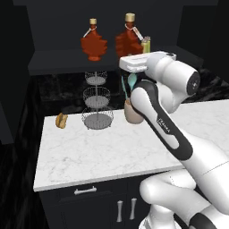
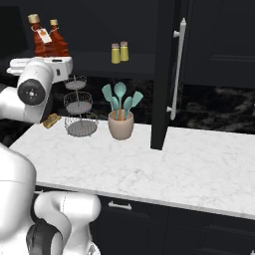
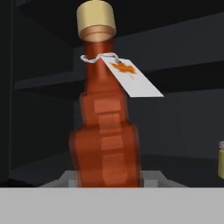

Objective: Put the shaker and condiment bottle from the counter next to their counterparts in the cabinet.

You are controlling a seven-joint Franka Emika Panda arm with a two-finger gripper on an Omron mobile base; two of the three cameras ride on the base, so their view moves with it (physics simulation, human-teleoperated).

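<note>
Hand view puts the condiment bottle (image 3: pixel 107 131) right in front of the camera, upright, tan cap on top and the white tag hanging from its neck. It seems to sit between the fingers, but the fingertips are hidden, so I cannot tell how wide the pincer stands or whether it truly grips.

From the left base view, the counter (image 1: pixel 112 147) lies nearest, carrying a tan utensil cup (image 1: pixel 132 112) with teal spoons, a three-tier wire stand (image 1: pixel 97 102) and a small bread roll (image 1: pixel 61 120) near its left edge. The arm reaches up over these, its hand (image 1: pixel 134 61) level with the cabinet (image 1: pixel 62 60) shelf.

On that shelf the maple-leaf bottle (image 1: pixel 94 42) stands to the left, with the condiment bottle (image 1: pixel 129 41) near it, above the hand. Farther right, the right base view shows two shakers (image 2: pixel 119 52) side by side on the shelf.
</note>
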